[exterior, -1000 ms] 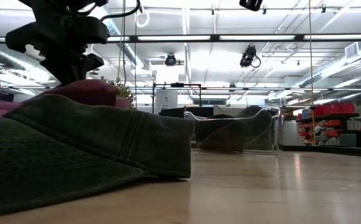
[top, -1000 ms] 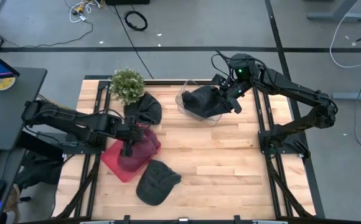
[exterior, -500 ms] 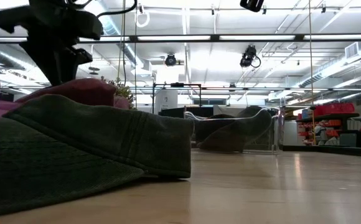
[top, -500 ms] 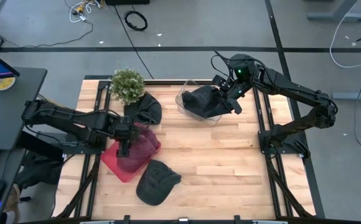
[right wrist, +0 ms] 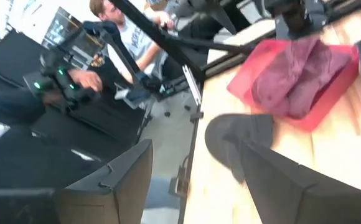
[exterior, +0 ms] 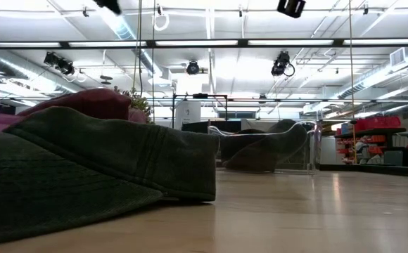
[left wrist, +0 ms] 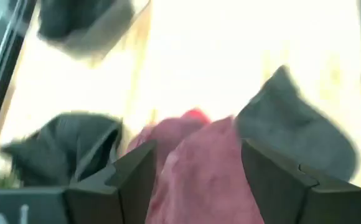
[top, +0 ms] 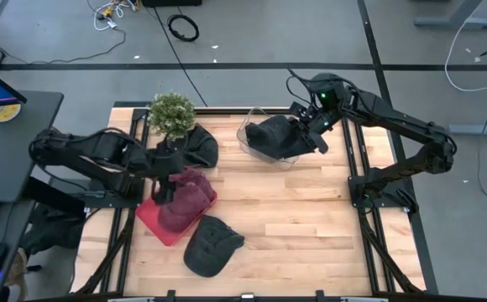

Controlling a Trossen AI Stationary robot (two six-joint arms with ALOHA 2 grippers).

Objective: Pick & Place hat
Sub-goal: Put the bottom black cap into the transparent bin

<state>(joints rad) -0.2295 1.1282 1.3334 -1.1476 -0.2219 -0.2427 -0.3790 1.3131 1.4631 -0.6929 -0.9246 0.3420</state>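
Note:
A maroon hat [top: 186,197] lies crumpled on a flat red tray [top: 149,216] at the table's left. My left gripper [top: 164,186] hovers part open high above the hat's left side; in its wrist view the hat [left wrist: 193,168] shows between the spread fingers, clear of them. A dark hat [top: 274,138] lies inside a clear bin [top: 248,134] at the far middle. My right gripper [top: 315,138] hangs part open over the bin's right rim with nothing between its fingers.
A dark cap [top: 210,245] lies near the front edge, filling the low view's left [exterior: 105,161]. Another dark hat [top: 195,147] lies beside a potted plant [top: 171,113] at the far left. A person [right wrist: 124,37] sits beyond the table's left side.
My left gripper has opened and let go of the maroon hat, then risen and drawn back a little toward the table's far left, leaving the low view. The hat stays on the red tray.

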